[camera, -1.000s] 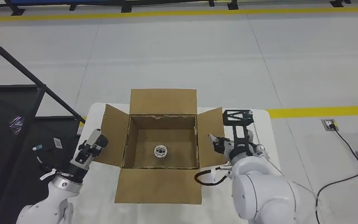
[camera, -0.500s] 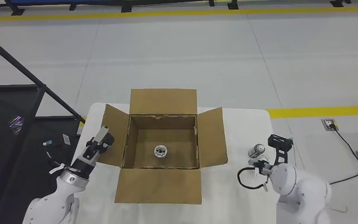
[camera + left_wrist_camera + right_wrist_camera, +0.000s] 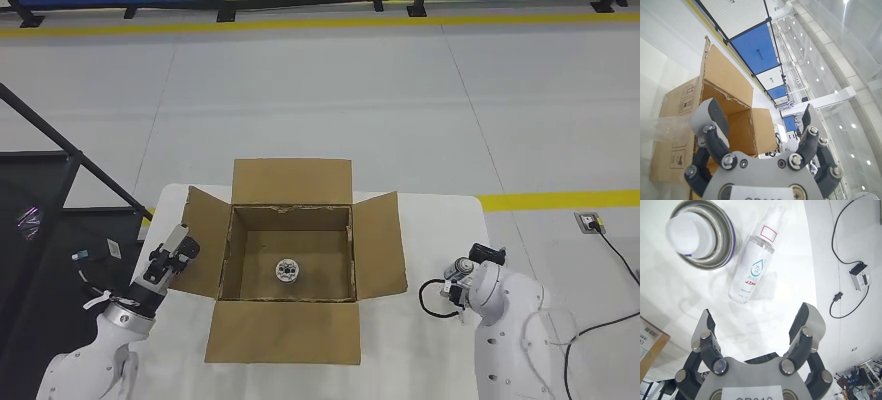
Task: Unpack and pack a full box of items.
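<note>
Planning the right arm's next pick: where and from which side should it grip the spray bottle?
Best take the spray bottle across its round body near the base, from above. It lies flat on the table, and the can stands beside its neck end, so the base end leaves the open right gripper room.

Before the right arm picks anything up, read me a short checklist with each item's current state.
1. Right gripper open and empty: ok.
2. Spray bottle lying flat, not gripped: ok.
3. Can upright beside the bottle, gap between them: cannot tell.
4. Box flaps folded open: ok.
5. Left gripper open, clear of the box's opening: ok.
</note>
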{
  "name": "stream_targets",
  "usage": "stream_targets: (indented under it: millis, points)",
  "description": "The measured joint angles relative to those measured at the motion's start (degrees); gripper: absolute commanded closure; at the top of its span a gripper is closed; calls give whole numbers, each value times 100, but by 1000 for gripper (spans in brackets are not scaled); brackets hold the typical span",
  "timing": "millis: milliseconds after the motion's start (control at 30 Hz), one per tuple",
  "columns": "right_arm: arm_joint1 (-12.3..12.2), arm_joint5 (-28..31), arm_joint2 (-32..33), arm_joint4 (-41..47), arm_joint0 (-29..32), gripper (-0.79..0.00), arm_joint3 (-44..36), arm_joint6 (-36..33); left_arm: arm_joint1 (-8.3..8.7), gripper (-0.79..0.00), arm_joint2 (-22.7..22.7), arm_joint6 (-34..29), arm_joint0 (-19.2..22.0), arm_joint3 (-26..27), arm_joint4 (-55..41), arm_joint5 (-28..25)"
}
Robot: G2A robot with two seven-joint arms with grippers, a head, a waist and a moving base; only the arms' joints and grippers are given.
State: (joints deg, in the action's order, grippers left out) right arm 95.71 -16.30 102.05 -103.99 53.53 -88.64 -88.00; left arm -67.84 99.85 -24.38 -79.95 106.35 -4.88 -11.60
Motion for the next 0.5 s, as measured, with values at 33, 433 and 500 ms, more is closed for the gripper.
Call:
stream_targets:
  millis: [33, 433, 500]
  points:
    - [51, 0, 42, -56, -51, -751, 54, 0, 2, -785, 3, 0, 5, 0, -11, 0]
    - [568, -320, 467, -655, -342, -662, 472, 323, 28, -785, 90, 36, 9, -31, -82, -31]
    - [631, -410, 511, -724, -376, -677, 543, 413, 31, -785, 106, 45, 1, -34, -93, -32]
